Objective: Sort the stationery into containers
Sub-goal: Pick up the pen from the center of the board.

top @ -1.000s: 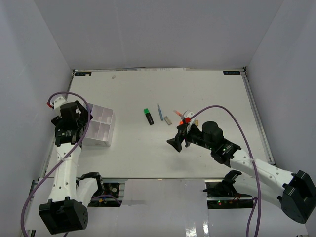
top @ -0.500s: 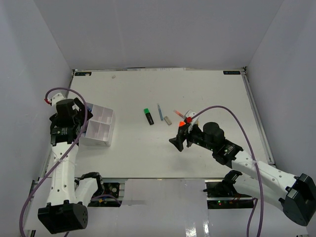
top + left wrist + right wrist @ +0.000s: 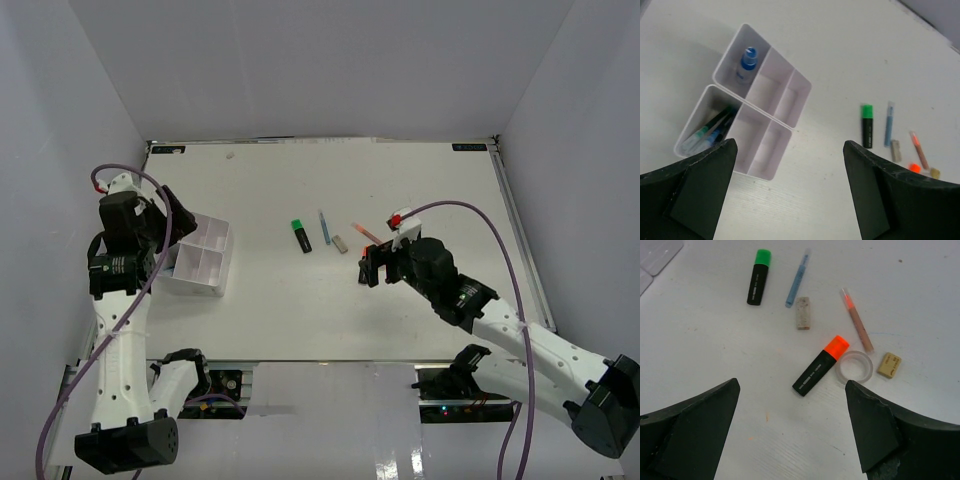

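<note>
White translucent plastic organizer tray [image 3: 799, 107] sits on the left side of the bench [image 3: 300, 310]. Your left end effector [image 3: 790, 150] hangs over it, fingers wide apart and empty. A blue-capped clear bottle [image 3: 746, 62] lies in one end compartment. A bundle of thin pens [image 3: 710, 132] lies in the neighbouring one, half covered by a finger, so you can't count them.

Right end effector [image 3: 792, 387] is also spread and empty, above the loose items mid-bench:
- green-capped black highlighter [image 3: 759, 277]
- thin blue pen [image 3: 797, 278]
- small grey block [image 3: 803, 313]
- thin pink pen [image 3: 856, 320]
- orange-capped black highlighter [image 3: 820, 366], touching the clear tape roll [image 3: 854, 366]
- small tan block [image 3: 889, 365], just beside the roll

From the top camera the arm hides most of those last three.
</note>
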Controlling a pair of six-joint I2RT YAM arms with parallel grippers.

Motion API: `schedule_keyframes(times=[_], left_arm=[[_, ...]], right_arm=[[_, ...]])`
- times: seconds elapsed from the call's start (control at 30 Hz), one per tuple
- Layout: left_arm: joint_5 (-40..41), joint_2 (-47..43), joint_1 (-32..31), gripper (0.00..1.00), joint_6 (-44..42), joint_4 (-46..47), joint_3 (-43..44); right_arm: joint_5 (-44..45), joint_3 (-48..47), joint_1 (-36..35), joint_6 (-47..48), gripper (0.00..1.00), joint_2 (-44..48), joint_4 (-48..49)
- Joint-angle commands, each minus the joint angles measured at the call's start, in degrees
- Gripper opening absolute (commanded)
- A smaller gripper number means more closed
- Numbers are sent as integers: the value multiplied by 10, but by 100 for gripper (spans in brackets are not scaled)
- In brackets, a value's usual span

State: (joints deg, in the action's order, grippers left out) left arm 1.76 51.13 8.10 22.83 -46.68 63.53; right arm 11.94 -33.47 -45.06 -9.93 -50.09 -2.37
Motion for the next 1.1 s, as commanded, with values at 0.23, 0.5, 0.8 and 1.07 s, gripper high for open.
schedule_keyframes(times=[0.23,0.5,0.8,1.07], left_arm=[[-257,13,2,98,20,27,8],[-279,42,-51,98,58,83,-16],[-166,121,-232,98,103,123,-15],[-145,144,-262,98,107,131,-11]], right_arm=[[25,-62,86,-49,99,-117,-48],[-30,-121,118,-46,85,-243,-50],[-30,-127,74,-116,79,-312,-54],[19,-128,53,-146,78,-371,-51]])
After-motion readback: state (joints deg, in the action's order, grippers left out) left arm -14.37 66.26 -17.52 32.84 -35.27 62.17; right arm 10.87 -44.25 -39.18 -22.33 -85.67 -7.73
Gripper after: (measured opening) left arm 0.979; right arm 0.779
